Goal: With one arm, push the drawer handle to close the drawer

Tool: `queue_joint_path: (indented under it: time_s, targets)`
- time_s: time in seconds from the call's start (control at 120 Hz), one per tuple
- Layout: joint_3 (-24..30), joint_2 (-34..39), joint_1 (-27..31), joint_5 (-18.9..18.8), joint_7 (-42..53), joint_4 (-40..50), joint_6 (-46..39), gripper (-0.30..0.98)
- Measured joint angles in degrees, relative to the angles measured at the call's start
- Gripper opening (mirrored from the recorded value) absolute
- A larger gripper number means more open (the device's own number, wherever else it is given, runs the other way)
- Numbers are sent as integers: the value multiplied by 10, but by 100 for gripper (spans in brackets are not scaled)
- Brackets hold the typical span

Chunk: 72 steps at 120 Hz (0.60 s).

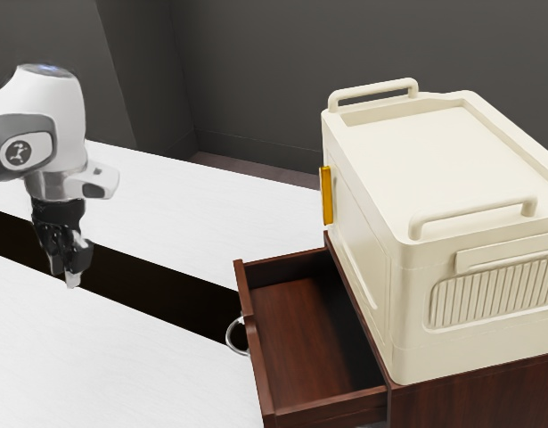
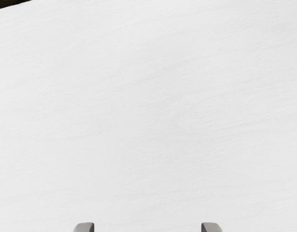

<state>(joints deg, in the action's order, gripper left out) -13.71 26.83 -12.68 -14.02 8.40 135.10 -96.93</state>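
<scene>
In the exterior view my gripper (image 1: 72,275) hangs at the left, pointing down over the white surface, well apart from the drawer. The wrist view shows the gripper (image 2: 148,227) open, its two grey fingertips wide apart with nothing between them. The dark red-brown drawer (image 1: 302,332) is pulled out from its cabinet (image 1: 478,399) toward the exterior view's left. A silvery curved handle (image 1: 233,341) is on the drawer's front panel. Nothing touches the handle.
On top of the cabinet rests a large cream box (image 1: 363,223) with raised rails and an orange strip (image 1: 326,196) on its side. A dark gap (image 1: 149,283) splits the white table (image 1: 95,357) between gripper and drawer. Grey walls (image 1: 256,71) stand behind.
</scene>
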Motion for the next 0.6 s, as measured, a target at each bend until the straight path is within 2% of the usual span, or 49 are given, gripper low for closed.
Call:
queue_joint_path:
  time_s: [0.133, 0.283, 0.342, 0.417, 0.483, 0.6]
  targets:
    - [2, 48, -17, -38, 50, 97, -117, 4]
    - [3, 31, -37, -52, 127, 137, -240, -4]
    - [3, 19, -47, -37, 150, 139, -270, -6]
    - [4, 13, -68, 6, 173, 140, -294, -7]
    - [4, 6, -79, 42, 188, 145, -301, -8]
    - [9, -10, -113, 82, 208, 151, -308, -9]
